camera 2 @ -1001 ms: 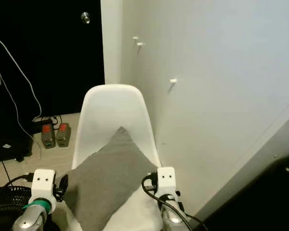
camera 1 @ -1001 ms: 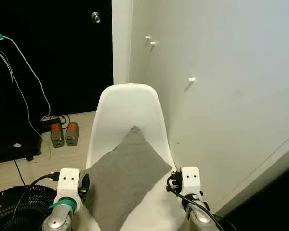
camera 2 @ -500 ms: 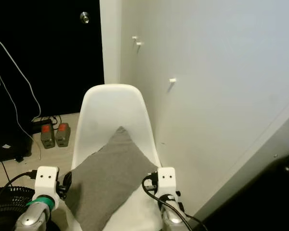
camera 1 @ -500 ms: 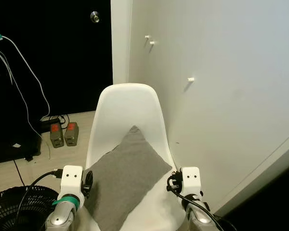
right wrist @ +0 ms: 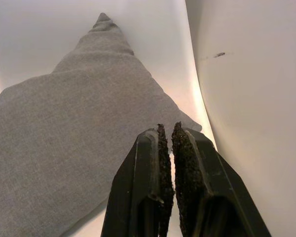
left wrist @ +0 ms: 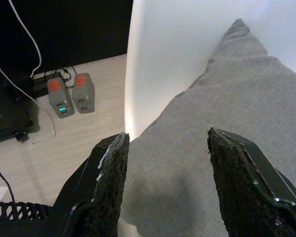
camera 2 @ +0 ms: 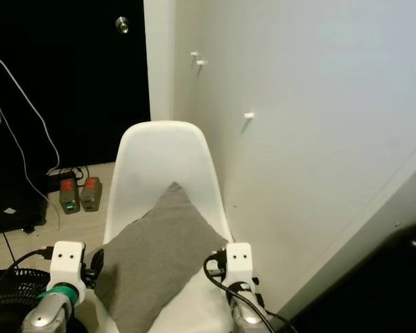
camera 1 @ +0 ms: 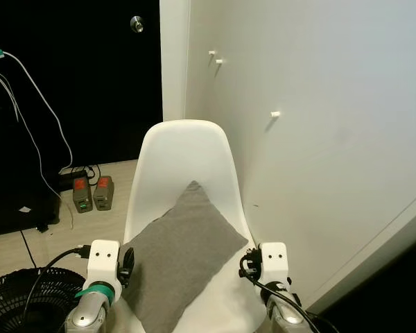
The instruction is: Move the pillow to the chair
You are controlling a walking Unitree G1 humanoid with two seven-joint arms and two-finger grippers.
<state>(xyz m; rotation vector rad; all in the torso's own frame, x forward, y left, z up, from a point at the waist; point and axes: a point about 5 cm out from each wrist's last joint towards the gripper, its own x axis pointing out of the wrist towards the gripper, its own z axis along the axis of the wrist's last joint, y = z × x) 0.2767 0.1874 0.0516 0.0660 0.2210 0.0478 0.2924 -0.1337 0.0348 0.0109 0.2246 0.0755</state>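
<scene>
Grey square fabric pillow (camera 1: 182,258) sits on the white moulded plastic chair (camera 1: 184,154), 1 corner up the backrest. Left gripper (left wrist: 165,185) spread wide at its edge, apparently not touching. Right gripper (right wrist: 166,170) pinched closed, empty, above the opposite corner.

Grey pillow (camera 1: 182,257) cornerwise on white chair (camera 1: 184,152), top corner against backrest.

Domestic interior — a plain corner of a home room. White painted wall (camera 1: 319,104) with small white pegs (camera 1: 274,114); pale wood-look floor (camera 1: 90,222). White moulded chair (camera 1: 184,156) set against the wall, a grey pillow (camera 1: 184,243) on its seat. Dark door with round metal knob (camera 1: 136,24) behind. On the floor — two grey battery packs (camera 1: 92,193), trailing white cables (camera 1: 35,132), black plastic basket (camera 1: 21,295).
</scene>
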